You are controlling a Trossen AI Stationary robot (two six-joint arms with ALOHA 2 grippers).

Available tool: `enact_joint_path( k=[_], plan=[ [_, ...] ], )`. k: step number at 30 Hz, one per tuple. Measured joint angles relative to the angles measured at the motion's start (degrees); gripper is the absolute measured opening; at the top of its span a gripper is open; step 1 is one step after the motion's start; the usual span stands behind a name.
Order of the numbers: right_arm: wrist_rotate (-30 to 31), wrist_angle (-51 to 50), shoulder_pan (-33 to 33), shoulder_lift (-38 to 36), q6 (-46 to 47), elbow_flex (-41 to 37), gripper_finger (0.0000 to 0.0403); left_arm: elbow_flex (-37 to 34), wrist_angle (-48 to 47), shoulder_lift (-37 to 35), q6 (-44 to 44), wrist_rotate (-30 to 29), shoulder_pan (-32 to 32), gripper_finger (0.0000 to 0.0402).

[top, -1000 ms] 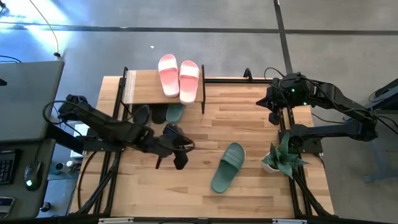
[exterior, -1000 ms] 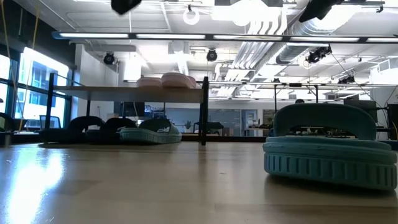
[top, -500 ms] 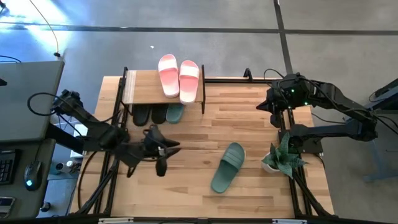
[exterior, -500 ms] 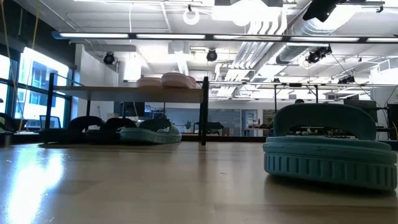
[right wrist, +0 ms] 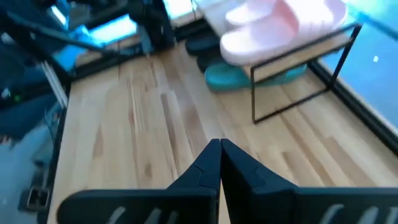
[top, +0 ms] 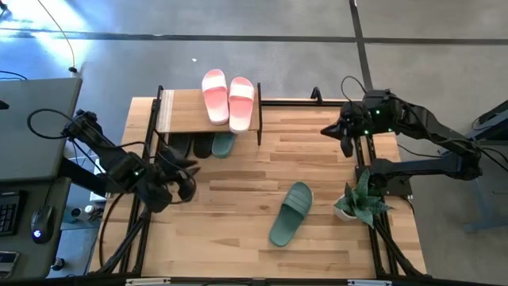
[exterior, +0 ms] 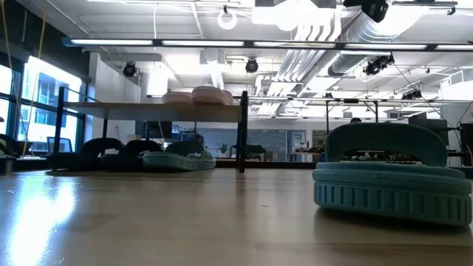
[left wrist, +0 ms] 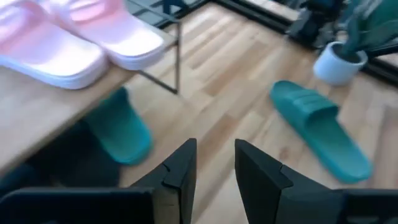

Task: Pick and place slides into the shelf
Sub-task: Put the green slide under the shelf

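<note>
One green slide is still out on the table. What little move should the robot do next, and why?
Probably the right gripper, shut and empty near the table's far right edge, should open and reach toward the green slide lying alone on the table. Its partner already sits under the shelf, and the left gripper holds nothing.

The shelf [top: 178,111] top board is hiding most of the black slides [top: 190,146] and the toe end of one green slide [top: 223,144] from above. In the low view, the near green slide [exterior: 392,181] is running off the right edge, and the black pair is showing only as dark shapes.
</note>
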Motion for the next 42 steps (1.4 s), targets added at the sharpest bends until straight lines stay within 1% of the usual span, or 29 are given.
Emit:
enact_joint_path(
  k=[2, 6, 9, 11, 15, 20, 24, 30, 33, 35, 38, 42],
  plan=[
    [0.4, 1.9, 0.2, 0.0, 1.0, 0.0, 0.0000, 0.0, -2.6, -0.8, 0.5, 0.1, 0.0, 0.0094],
    [4.7, 2.8, 2.5, 0.3, 3.8, 0.0, 0.0000, 0.0, -3.7, -1.2, 8.6, 2.1, -0.1, 0.0094],
    [8.0, 2.7, 4.6, 0.7, 5.5, 0.0, 0.0000, 0.0, -5.0, -1.9, 8.5, 2.6, 0.5, 0.0094],
    [9.5, 2.8, 5.9, 1.2, 6.7, 0.0, 0.0000, 0.0, -5.6, -2.3, 8.2, 3.5, 2.2, 0.0094],
    [10.3, 2.8, 9.1, 2.3, 8.5, 0.0, 0.0000, -0.1, -5.9, -2.6, 11.8, 6.1, 4.3, 0.0094],
    [11.1, 4.8, 14.6, 4.7, 9.0, 0.3, 0.0001, -0.1, -5.6, -2.6, 15.4, 5.1, 4.1, 0.0094],
    [12.9, 4.6, 18.6, 7.4, 8.0, 3.9, 0.0001, -0.1, -5.6, -3.3, 16.5, 5.2, 4.1, 0.0094],
    [21.1, -6.1, 23.0, 12.4, 4.4, 13.5, 0.0001, 0.0, -5.4, -6.5, 16.3, 6.0, 4.1, 0.0094],
    [22.3, -11.5, 24.6, 15.4, 5.4, 18.0, 0.0009, 0.0, -4.5, -8.3, 16.9, 8.2, 4.1, 0.0094],
    [23.3, -15.2, 26.2, 17.8, 7.2, 20.7, 0.0024, 0.0, -3.7, -9.3, 18.7, 9.8, 4.1, 0.0094],
    [25.4, -23.0, 28.6, 22.5, 10.7, 24.8, 0.0061, 0.0, -1.9, -11.0, 21.2, 11.7, 4.1, 0.0094],
    [28.5, -33.9, 30.9, 29.7, 18.3, 31.3, 0.0110, 0.0, -0.5, -13.0, 23.7, 13.8, 4.1, 0.0094]
  ],
)
